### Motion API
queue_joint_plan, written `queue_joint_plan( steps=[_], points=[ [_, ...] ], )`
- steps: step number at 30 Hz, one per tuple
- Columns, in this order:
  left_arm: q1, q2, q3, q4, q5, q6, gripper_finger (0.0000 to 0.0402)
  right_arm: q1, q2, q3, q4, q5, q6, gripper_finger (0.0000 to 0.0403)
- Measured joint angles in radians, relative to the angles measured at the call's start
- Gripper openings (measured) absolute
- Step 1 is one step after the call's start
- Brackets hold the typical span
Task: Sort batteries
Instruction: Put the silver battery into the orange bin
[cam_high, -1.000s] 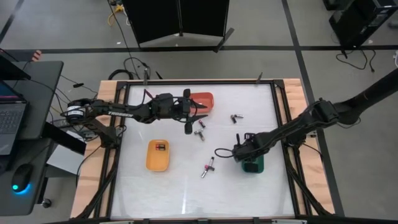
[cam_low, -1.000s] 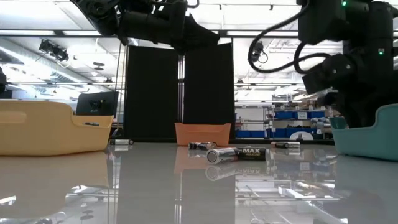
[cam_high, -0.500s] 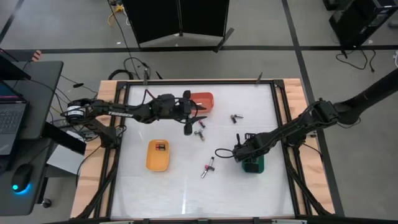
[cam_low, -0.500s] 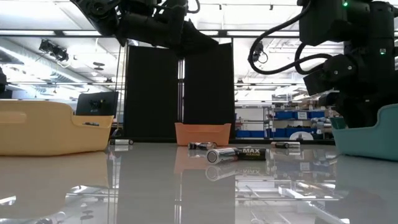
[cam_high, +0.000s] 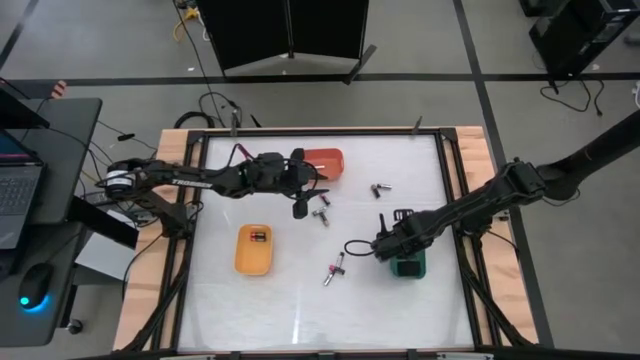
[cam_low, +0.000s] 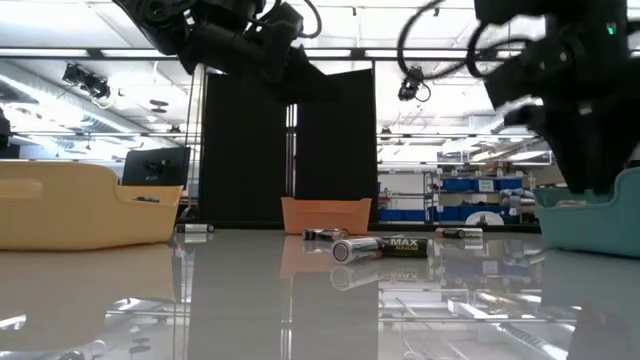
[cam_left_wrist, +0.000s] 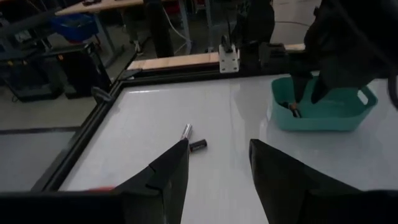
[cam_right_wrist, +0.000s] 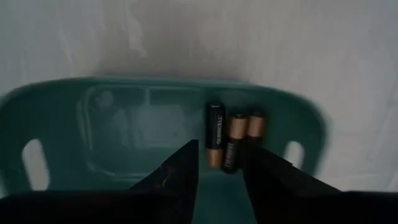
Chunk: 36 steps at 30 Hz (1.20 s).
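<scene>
Three batteries (cam_right_wrist: 231, 140) lie side by side in the green tray (cam_right_wrist: 74, 106) under the right gripper (cam_right_wrist: 219, 163), whose fingers are parted and empty. From above, a small cluster of loose batteries (cam_high: 335, 268) lies some way to the left of that gripper (cam_high: 382, 243), its long axis diagonal. The left gripper (cam_left_wrist: 216, 163), open and empty, hovers by the orange tray (cam_high: 328, 160), farther off.
</scene>
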Motion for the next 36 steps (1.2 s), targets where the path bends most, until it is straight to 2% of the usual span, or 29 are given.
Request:
queue_joint_plan(
  steps=[2, 5, 9, 11, 16, 19, 22, 26, 30, 36],
  points=[
    [0.000, -0.001, -0.012, 0.026, 0.000, 0.004, 0.0166, -0.001, 0.000, 0.035, -0.016, 0.018, -0.036, 0.0123],
    [-0.004, -0.001, -0.107, 0.175, 0.000, -0.008, 0.0139, -0.023, 0.000, 0.067, 0.011, 0.024, -0.116, 0.0112],
    [-0.007, -0.001, -0.251, 0.422, -0.009, -0.029, 0.0094, -0.080, 0.000, 0.075, 0.117, 0.024, -0.245, 0.0091],
    [-0.007, -0.001, -0.301, 0.493, -0.011, -0.037, 0.0071, -0.116, 0.000, 0.075, 0.189, 0.024, -0.320, 0.0073],
    [-0.007, -0.001, -0.358, 0.548, -0.015, -0.057, 0.0020, -0.202, 0.002, 0.075, 0.366, -0.017, -0.480, 0.0017],
    [-0.007, -0.001, -0.360, 0.552, -0.015, -0.057, 0.0006, -0.226, 0.031, 0.075, 0.473, -0.089, -0.573, 0.0009],
    [-0.006, -0.001, -0.360, 0.552, -0.015, -0.056, 0.0010, -0.242, 0.094, 0.076, 0.543, -0.154, -0.634, 0.0032],
    [0.002, -0.001, -0.360, 0.553, -0.017, -0.055, 0.0021, -0.254, 0.177, 0.075, 0.570, -0.197, -0.695, 0.0091],
    [0.009, -0.001, -0.360, 0.552, -0.018, -0.054, 0.0022, -0.255, 0.203, 0.075, 0.604, -0.246, -0.755, 0.0140],
    [0.013, -0.001, -0.360, 0.549, -0.031, -0.044, 0.0022, -0.254, 0.252, 0.076, 0.683, -0.327, -0.822, 0.0161]
  ],
)
